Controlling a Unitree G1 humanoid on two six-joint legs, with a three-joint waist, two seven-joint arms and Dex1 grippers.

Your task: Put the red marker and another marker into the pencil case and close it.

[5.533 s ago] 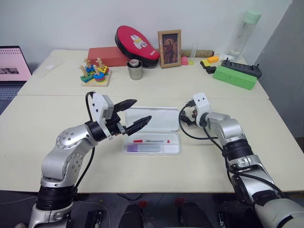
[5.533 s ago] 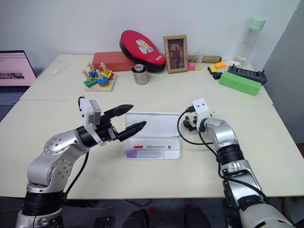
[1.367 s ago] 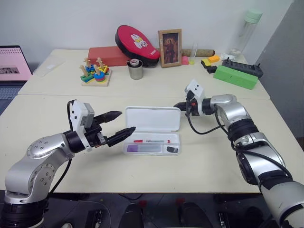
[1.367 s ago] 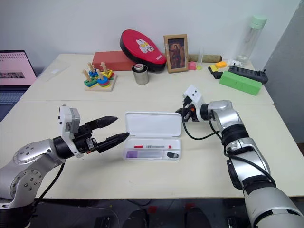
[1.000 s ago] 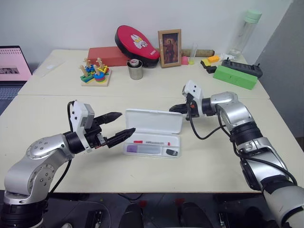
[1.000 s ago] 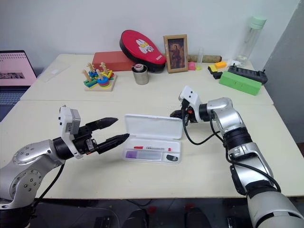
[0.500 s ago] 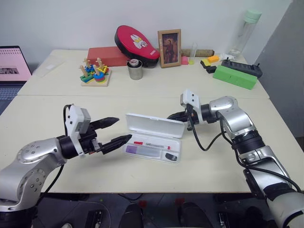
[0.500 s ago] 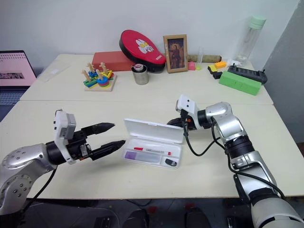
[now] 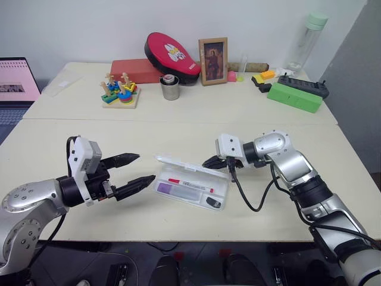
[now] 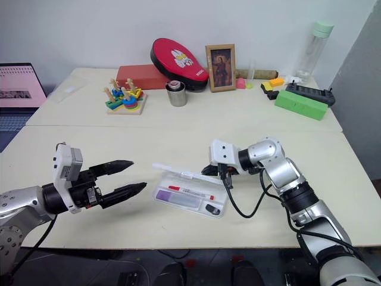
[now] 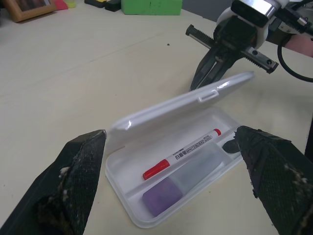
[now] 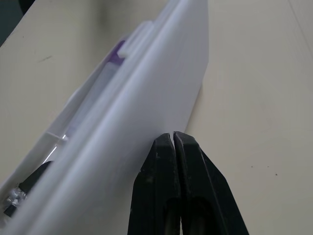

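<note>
**Me:** Fingers of my right gripper (image 9: 209,161) are pressed together, their tips against the back of the half-lowered lid of the pencil case (image 9: 189,186). My left gripper (image 9: 132,171) hangs just beside the case's other end, fingers spread wide, holding nothing.

**Partner:** And the markers?

**Me:** Both lie in the tray under that lid: the red marker (image 11: 182,152) on the hinge side, another marker (image 11: 183,182) with the purple cap in front of it.

**Partner:** So what worries you?

**Me:** My tips could slide off the smooth lid, and it might spring back open. Nothing pins the tray, so a sideways push may skid the case across the desk (image 9: 178,128). I'd also guess the lid could rest unlatched.
</note>
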